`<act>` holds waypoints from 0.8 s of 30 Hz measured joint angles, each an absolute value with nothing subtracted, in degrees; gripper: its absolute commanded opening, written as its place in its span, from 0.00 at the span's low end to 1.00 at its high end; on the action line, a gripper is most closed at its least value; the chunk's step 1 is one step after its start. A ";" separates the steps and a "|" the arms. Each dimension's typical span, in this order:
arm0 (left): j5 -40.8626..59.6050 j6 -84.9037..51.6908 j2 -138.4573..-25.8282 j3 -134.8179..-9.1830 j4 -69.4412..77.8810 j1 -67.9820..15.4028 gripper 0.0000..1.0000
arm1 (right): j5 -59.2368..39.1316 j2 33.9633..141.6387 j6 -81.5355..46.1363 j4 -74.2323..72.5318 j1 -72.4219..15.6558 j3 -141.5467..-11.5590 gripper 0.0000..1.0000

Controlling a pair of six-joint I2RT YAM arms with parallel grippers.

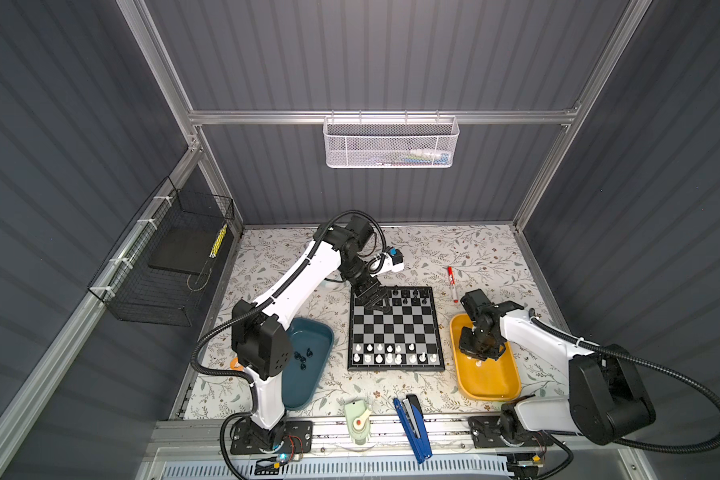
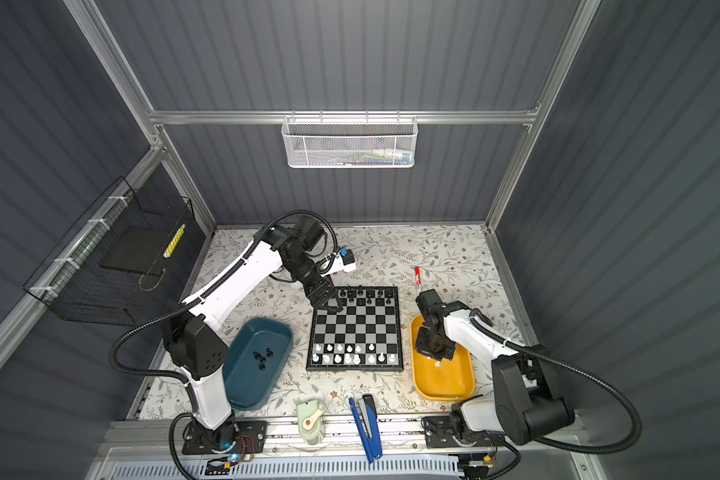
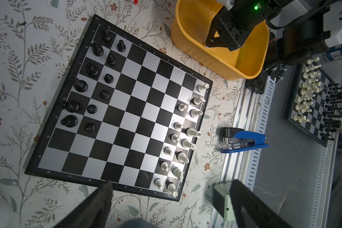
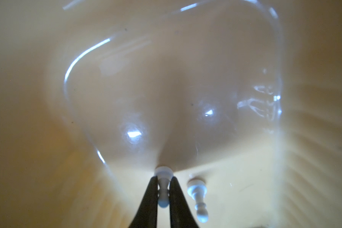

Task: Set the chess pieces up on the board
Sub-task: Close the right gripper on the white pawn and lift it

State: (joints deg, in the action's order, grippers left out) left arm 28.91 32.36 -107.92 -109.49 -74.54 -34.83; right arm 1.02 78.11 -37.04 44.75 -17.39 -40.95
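Floral tabletop (image 1: 474,249) holds the board (image 1: 395,328); the right gripper (image 4: 163,182) pinches a white pawn (image 4: 163,171) inside the yellow tray (image 1: 495,382), while the left gripper (image 1: 377,306) hangs spread wide over its far corner

You see a black-and-silver checked board (image 1: 395,328) on the leaf-and-flower printed tabletop (image 1: 474,249), a teal tray (image 1: 304,386) at its nine o'clock, a yellow tray (image 1: 491,382) at three o'clock.
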 measured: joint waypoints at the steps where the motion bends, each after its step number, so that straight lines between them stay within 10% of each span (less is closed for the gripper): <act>1: 28.84 32.38 -107.92 -109.49 -74.54 -34.85 0.94 | 1.02 78.11 -36.99 44.75 -17.39 -40.95 0.11; 24: 27.83 32.36 -107.92 -109.49 -74.54 -35.22 0.94 | 0.56 76.75 -36.80 46.15 -17.41 -42.09 0.09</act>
